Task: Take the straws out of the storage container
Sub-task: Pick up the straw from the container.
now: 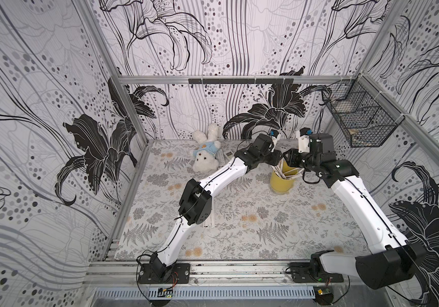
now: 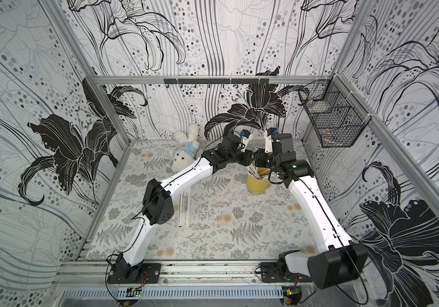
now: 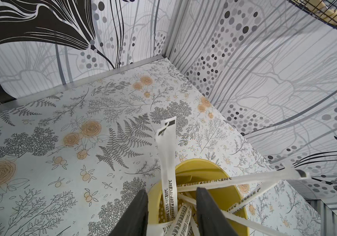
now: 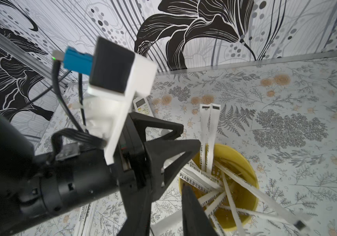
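The storage container, a yellow cup, stands upright at the back right of the table. Several white printed straws stick out of it and fan over its rim. My left gripper is open over the cup's mouth, two upright straws standing between its fingers. My right gripper is at the cup's near rim, jaws apart, one finger at the rim and a straw crossing the gap. A few more straws lie flat on the table beside the left arm's elbow.
A white plush bear and white remote controls lie at the back of the table, left of the cup. A black wire basket hangs on the right wall. Both wrists crowd together above the cup, near the back right corner.
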Action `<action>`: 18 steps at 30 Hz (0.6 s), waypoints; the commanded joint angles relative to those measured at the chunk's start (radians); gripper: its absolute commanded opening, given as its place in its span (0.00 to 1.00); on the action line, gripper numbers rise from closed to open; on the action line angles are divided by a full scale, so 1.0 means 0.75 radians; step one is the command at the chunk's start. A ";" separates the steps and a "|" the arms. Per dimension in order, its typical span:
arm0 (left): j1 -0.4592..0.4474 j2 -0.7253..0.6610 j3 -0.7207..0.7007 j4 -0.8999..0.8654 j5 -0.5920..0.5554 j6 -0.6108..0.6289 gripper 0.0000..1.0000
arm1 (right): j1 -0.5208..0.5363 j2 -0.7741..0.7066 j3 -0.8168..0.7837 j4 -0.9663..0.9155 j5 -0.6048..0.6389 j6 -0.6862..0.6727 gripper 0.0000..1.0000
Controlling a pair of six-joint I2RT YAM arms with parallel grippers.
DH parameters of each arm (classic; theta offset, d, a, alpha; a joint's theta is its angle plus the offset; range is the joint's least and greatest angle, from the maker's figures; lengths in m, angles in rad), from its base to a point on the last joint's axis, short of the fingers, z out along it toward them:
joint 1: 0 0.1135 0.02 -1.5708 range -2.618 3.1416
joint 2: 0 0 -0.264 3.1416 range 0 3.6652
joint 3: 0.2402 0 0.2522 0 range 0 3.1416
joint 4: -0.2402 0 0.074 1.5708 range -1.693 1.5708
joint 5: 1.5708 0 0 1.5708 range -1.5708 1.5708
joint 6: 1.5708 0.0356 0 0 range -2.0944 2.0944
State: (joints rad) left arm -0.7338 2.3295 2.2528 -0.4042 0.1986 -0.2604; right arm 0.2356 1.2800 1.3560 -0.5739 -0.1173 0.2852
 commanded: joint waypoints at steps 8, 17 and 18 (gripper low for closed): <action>0.005 -0.347 -0.446 0.422 -0.004 -0.031 0.41 | -0.009 -0.112 -0.082 0.103 0.008 -0.026 0.28; -0.024 -0.780 -0.990 0.767 0.078 0.061 0.43 | -0.007 -0.111 -0.139 0.139 0.008 -0.023 0.29; -0.038 -0.790 -1.015 0.756 0.088 0.091 0.43 | -0.009 -0.114 -0.152 0.149 0.015 -0.022 0.29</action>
State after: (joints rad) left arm -0.7399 1.7576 1.5528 0.0364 0.2150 -0.2554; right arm 0.2348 1.2015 1.2633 -0.4934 -0.1146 0.2821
